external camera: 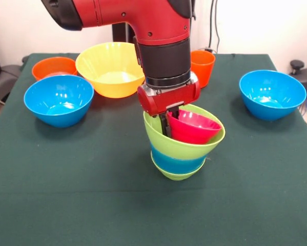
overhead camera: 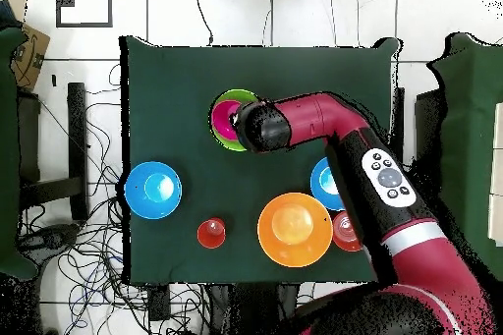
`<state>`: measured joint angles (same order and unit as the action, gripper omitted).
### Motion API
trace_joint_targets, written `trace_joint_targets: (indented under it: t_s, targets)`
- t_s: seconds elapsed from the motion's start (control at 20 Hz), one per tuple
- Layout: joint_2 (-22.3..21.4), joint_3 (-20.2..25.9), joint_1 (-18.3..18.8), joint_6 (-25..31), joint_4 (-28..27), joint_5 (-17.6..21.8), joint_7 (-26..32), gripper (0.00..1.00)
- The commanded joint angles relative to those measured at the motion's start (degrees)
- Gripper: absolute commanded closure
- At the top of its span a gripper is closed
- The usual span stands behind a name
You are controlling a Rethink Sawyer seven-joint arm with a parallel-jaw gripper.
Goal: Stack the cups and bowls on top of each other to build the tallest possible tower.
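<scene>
Claw [external camera: 169, 122] grips red-pink bowl [external camera: 194, 126] rim, inside tilted lime bowl [external camera: 181, 142] atop tower [external camera: 178, 161].

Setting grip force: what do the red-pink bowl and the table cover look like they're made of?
The red-pink bowl looks like thin, hard, glossy plastic: bright highlights on its rim and inside. The table cover looks like matte dark green cloth, perhaps felt: no shine, soft edges.

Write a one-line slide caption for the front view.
Claw places red-pink bowl into tilted lime bowl atop tower.
</scene>
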<state>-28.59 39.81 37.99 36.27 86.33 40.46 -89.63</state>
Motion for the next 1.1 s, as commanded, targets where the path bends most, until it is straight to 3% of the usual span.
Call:
trace_joint_targets:
  t_s: [0.05,0.65,1.1]
  targets:
    - [3.8,-5.1,-2.4,5.7,-3.6,2.9,4.9,1.00]
    - [3.6,-8.5,-4.9,6.7,-4.1,4.5,4.5,1.00]
    - [3.4,-10.9,-6.3,4.5,-2.9,5.2,3.5,1.00]
